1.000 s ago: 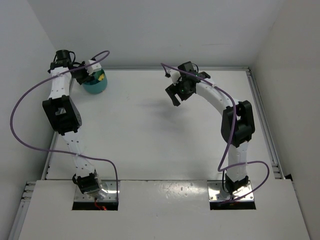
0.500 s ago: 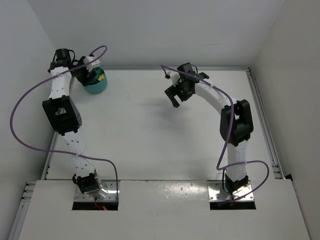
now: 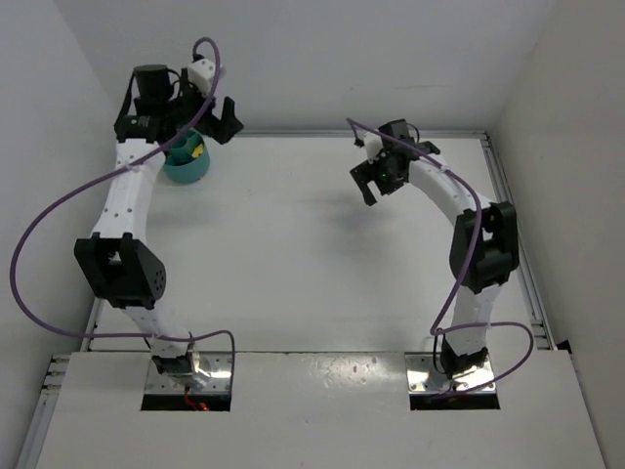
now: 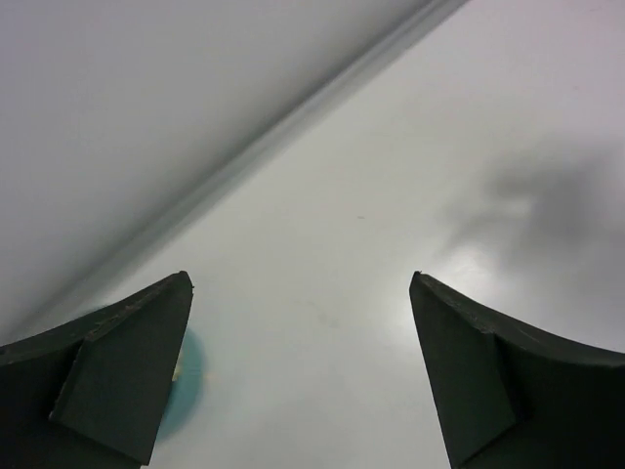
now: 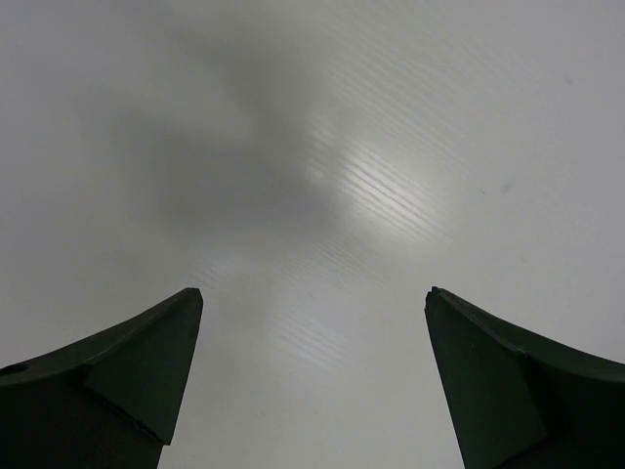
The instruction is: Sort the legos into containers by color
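Note:
The teal bowl (image 3: 184, 164) with the containers stands at the table's far left corner, and a yellow lego (image 3: 198, 151) shows inside it. Other legos are too small to make out. My left gripper (image 3: 210, 124) hangs open above and just right of the bowl, with nothing between its fingers. In the left wrist view the left gripper (image 4: 301, 278) frames bare table, and a sliver of the bowl (image 4: 187, 379) peeks out beside the left finger (image 4: 117, 371). My right gripper (image 3: 377, 184) hovers open over the far middle of the table. The right wrist view shows the right gripper (image 5: 313, 291) holding nothing.
White walls close in the table at the back and both sides. A raised rail (image 3: 342, 133) runs along the back edge and another rail (image 3: 510, 215) along the right edge. Purple cables (image 3: 39, 225) loop off both arms.
My left gripper has opened, risen from the bowl and swung right. My right arm has shifted right, and its jaws have widened a little.

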`<move>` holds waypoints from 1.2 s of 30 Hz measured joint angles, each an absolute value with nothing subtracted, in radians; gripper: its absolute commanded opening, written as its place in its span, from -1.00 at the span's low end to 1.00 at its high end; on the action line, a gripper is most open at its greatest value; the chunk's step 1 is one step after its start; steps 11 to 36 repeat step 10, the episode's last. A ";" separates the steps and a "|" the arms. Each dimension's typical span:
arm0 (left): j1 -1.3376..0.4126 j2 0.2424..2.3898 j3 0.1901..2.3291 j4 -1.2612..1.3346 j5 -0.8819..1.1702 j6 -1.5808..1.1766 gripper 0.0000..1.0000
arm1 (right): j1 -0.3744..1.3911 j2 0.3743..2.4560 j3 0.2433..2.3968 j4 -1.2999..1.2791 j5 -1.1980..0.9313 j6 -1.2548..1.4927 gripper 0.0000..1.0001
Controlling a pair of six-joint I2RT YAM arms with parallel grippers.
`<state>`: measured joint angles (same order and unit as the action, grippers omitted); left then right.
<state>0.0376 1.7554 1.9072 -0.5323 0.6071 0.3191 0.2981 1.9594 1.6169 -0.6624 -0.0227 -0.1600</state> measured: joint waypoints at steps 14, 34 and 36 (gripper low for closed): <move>0.009 1.743 1.434 -0.484 0.409 -0.012 0.99 | 0.095 1.767 1.394 -0.596 -0.028 -0.156 0.96; 0.009 1.743 1.434 -0.484 0.409 -0.012 0.99 | 0.095 1.767 1.394 -0.596 -0.028 -0.156 0.96; 0.009 1.743 1.434 -0.484 0.409 -0.012 0.99 | 0.095 1.767 1.394 -0.596 -0.028 -0.156 0.96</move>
